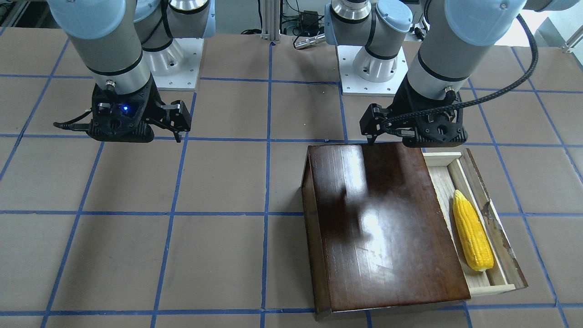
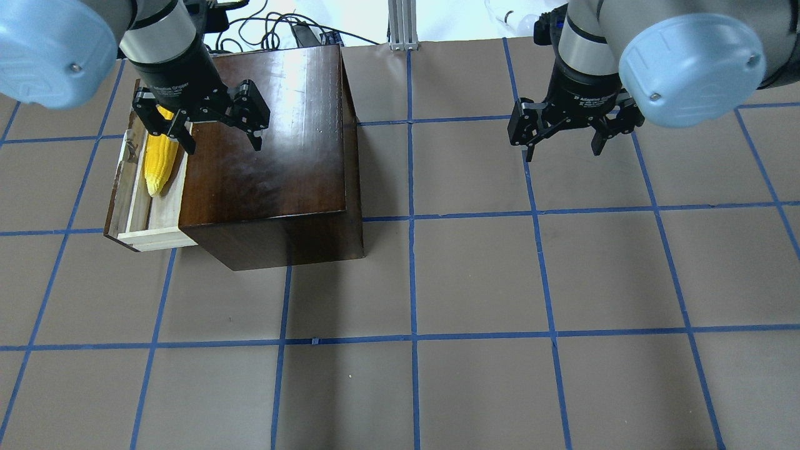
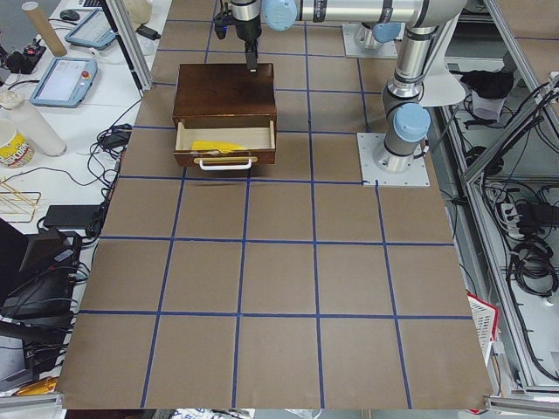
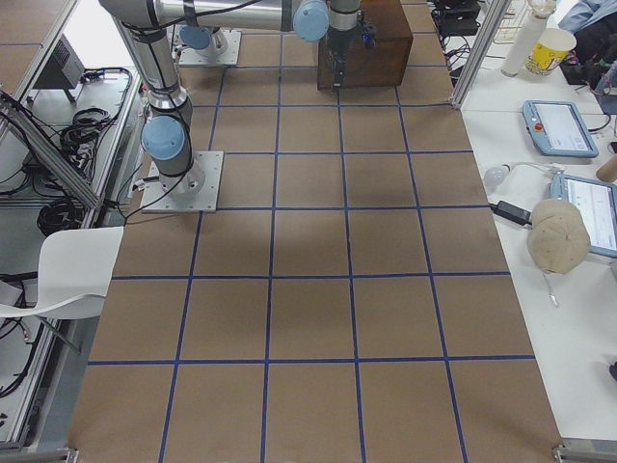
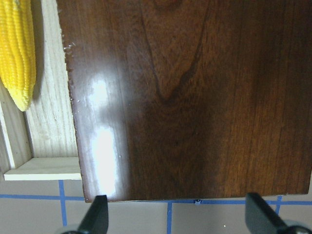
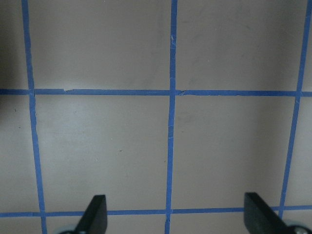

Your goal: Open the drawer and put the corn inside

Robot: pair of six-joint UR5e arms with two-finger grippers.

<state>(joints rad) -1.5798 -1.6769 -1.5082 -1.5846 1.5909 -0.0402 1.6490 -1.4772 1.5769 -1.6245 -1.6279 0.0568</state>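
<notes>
Only exterior left shows drawer (image 3: 253,137) handle (image 3: 225,162). Yellow tapered corn (image 1: 473,232) lies inside. Left gripper (image 2: 222,140) and right gripper (image 2: 562,147) fingers spread, empty.

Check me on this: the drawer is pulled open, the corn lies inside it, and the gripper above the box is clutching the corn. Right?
Not quite. The drawer is open with the corn inside, but the left gripper above the box is open and empty; the left wrist view shows the corn off to its side.
</notes>
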